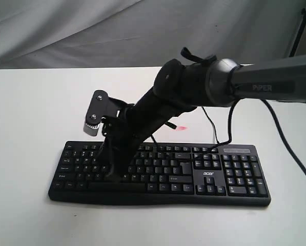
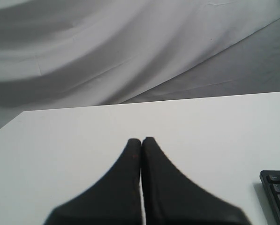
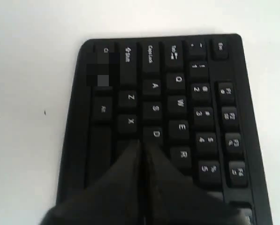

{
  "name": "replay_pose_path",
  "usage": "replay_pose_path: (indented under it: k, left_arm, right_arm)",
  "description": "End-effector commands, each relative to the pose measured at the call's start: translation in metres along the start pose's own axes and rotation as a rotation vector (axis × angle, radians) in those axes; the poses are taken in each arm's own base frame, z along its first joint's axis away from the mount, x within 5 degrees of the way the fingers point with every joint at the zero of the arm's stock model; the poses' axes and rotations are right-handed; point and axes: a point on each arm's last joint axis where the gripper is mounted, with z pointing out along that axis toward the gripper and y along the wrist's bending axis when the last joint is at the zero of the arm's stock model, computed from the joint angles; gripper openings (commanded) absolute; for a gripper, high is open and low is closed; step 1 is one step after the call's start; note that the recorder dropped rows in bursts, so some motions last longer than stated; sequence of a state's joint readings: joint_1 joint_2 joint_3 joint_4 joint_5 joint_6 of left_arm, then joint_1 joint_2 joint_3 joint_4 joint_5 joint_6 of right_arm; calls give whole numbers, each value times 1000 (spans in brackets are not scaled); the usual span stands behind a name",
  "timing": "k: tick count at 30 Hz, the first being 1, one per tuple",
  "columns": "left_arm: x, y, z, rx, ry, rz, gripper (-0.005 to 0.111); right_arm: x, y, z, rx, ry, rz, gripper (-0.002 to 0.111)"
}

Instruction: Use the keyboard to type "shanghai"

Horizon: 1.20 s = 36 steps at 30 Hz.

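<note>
The black keyboard (image 1: 209, 175) lies across the front of the white table, with its number pad on the right. My right arm reaches across the middle to the keyboard's left half. The right gripper (image 1: 111, 175) points down onto the letter keys. In the right wrist view, the right gripper (image 3: 141, 143) is shut with nothing in it. Its tips sit beside the D key (image 3: 155, 134) and hide the key under them. My left gripper (image 2: 141, 139) is shut and empty above bare table. A corner of the keyboard (image 2: 276, 190) shows beside it. The exterior view does not show the left gripper.
A small pink spot (image 1: 182, 127) marks the table behind the keyboard. The right arm's black cable (image 1: 216, 128) hangs down to the keyboard's back edge. Grey cloth (image 1: 91, 31) hangs behind the table. A black stand leg (image 1: 300, 28) is at the far right.
</note>
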<state>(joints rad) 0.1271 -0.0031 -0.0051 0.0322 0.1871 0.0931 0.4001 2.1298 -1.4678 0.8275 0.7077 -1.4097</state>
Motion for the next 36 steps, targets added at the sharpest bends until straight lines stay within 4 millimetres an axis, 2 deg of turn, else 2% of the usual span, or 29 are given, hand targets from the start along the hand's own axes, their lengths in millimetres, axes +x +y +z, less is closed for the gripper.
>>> replay_pose_path:
  k: [1, 7, 12, 25, 36]
  left_arm:
    - [1, 0, 1, 5, 4, -3, 1]
    - [1, 0, 1, 5, 4, -3, 1]
    - [1, 0, 1, 5, 4, -3, 1]
    - [1, 0, 1, 5, 4, -3, 1]
    - [1, 0, 1, 5, 4, -3, 1]
  right_arm:
    - [-11, 13, 17, 41, -8, -13, 0]
    - [-13, 21, 36, 81, 23, -36, 0]
    - [-21, 22, 35, 88, 7, -40, 0]
    - [-59, 24, 31, 162, -71, -76, 0]
    - [-50, 20, 45, 177, -54, -58, 0]
